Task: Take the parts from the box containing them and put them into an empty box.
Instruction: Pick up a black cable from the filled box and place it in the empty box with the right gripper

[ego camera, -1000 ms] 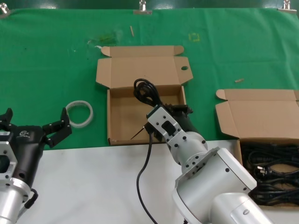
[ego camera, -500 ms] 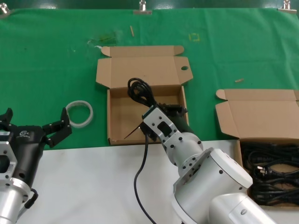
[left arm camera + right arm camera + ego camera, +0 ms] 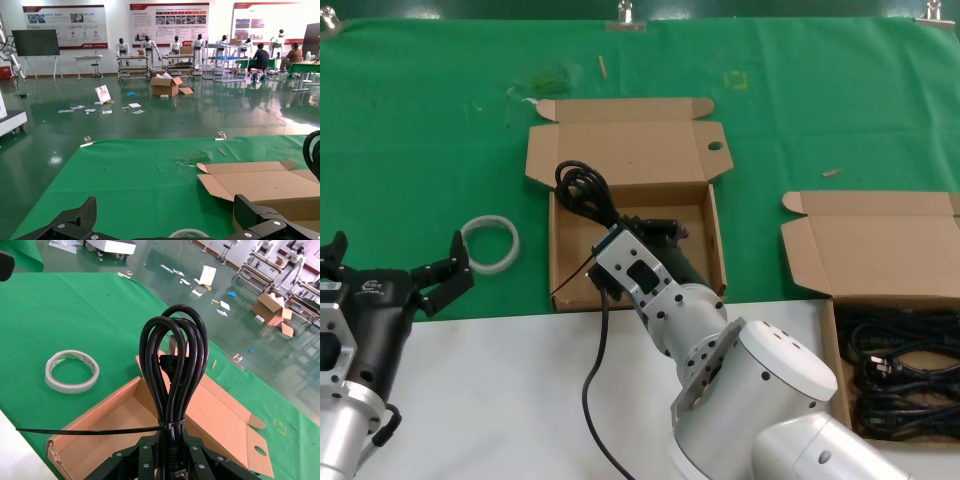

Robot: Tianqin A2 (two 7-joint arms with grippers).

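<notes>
My right gripper (image 3: 625,228) is shut on a coiled black power cord (image 3: 582,190), holding it over the left part of the empty box (image 3: 705,255), the one with a round hole (image 3: 714,146) in its lid flap. In the right wrist view the cord's loops (image 3: 176,365) stand straight out from the gripper (image 3: 172,447) above the box floor (image 3: 115,425). The box containing the parts (image 3: 810,250) sits at the right with several black cords (image 3: 900,375) in it. My left gripper (image 3: 395,262) is open and parked at the lower left; its fingers (image 3: 250,212) frame the mat.
A white tape ring (image 3: 490,244) lies on the green mat left of the holed box, also in the right wrist view (image 3: 71,371). A white table surface (image 3: 500,400) runs along the front. The holed box's lid (image 3: 630,150) stands open at the back.
My right gripper has moved left with the cord, from the box's middle-right toward its left side. The left arm has not moved.
</notes>
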